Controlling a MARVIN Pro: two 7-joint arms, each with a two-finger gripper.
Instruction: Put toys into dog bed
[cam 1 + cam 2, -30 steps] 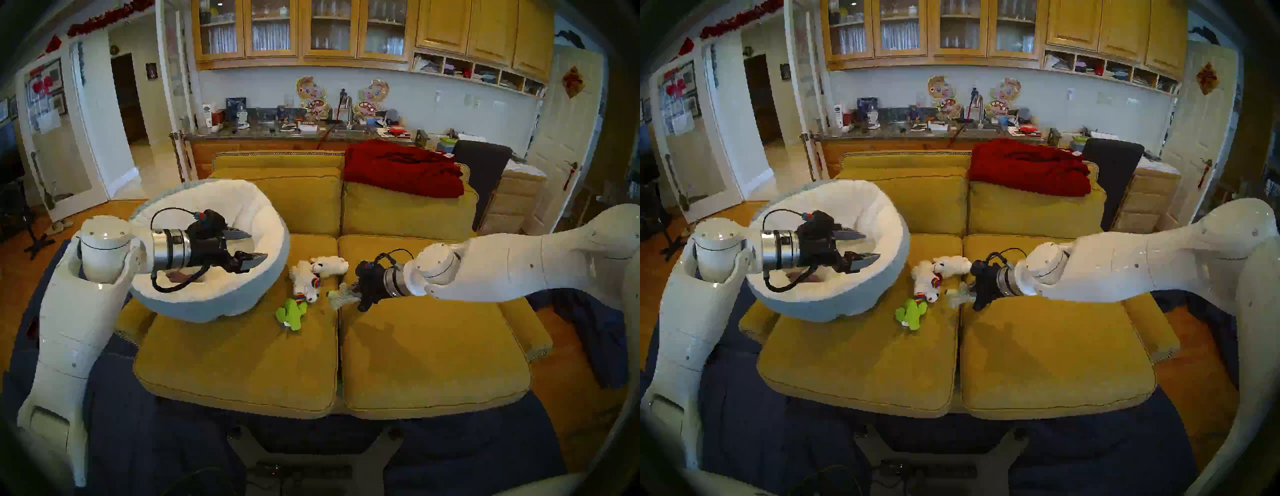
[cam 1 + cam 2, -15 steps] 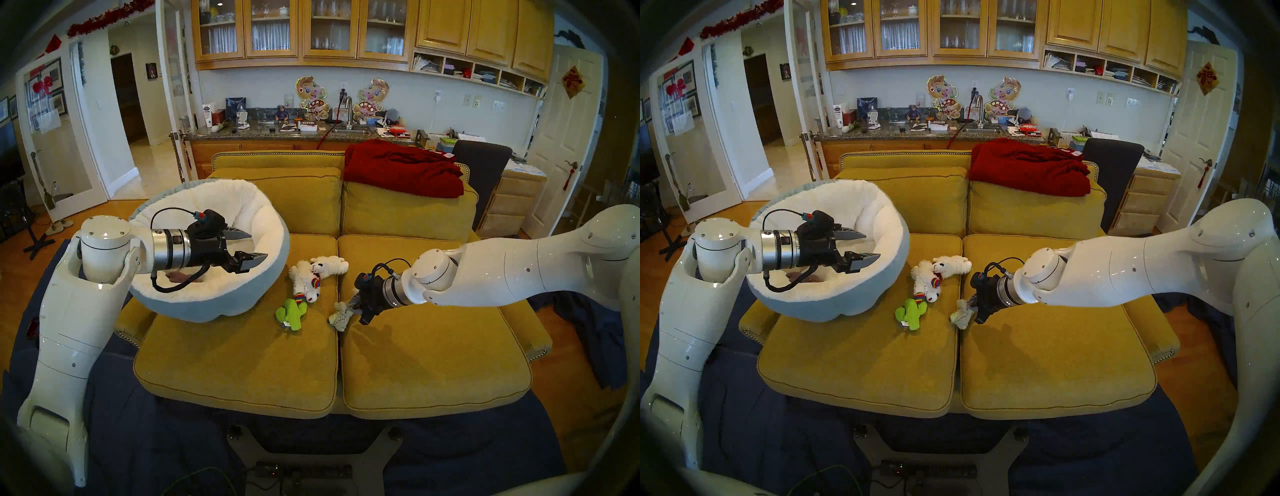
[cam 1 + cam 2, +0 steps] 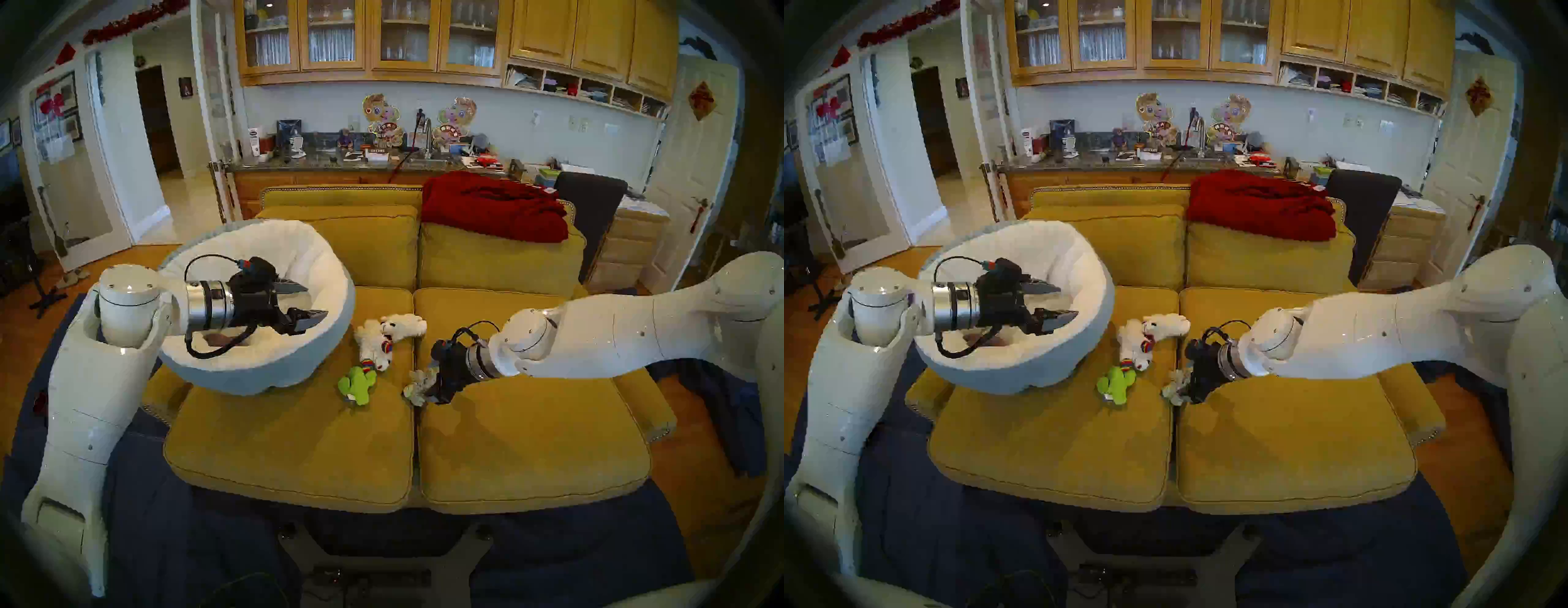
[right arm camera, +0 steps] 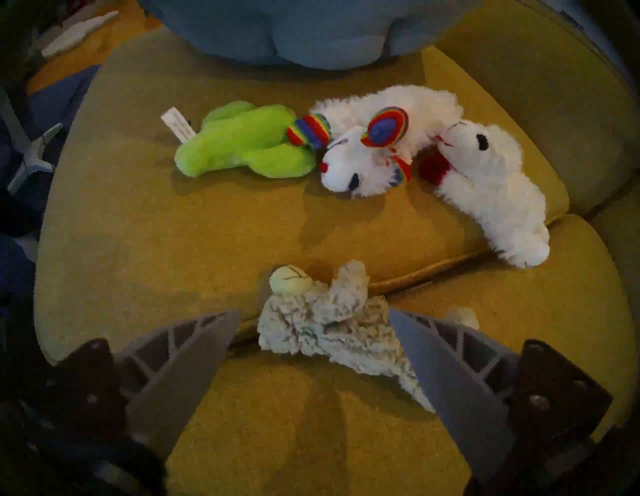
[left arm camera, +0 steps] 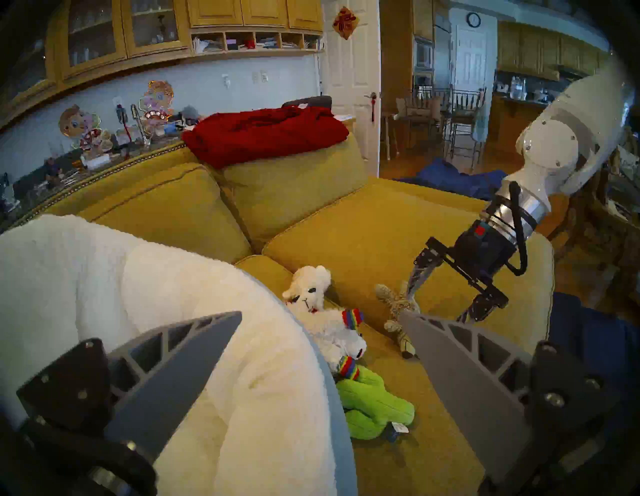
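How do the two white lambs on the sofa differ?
The rainbow-trimmed lamb has striped rainbow cuffs and a rainbow ear; the plain white lamb shows only a red patch at its neck. The rainbow-trimmed lamb lies against the green cactus; the plain white lamb lies farther from it, its rear at the cushion seam. Both are fluffy white and lie touching on the sofa seat.

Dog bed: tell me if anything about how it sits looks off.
The dog bed is tipped, not flat: its opening leans toward the robot and its left part overhangs the sofa cushion edge. One purple-grey toy already lies inside, below the open left gripper. Nothing looks spilled or damaged.
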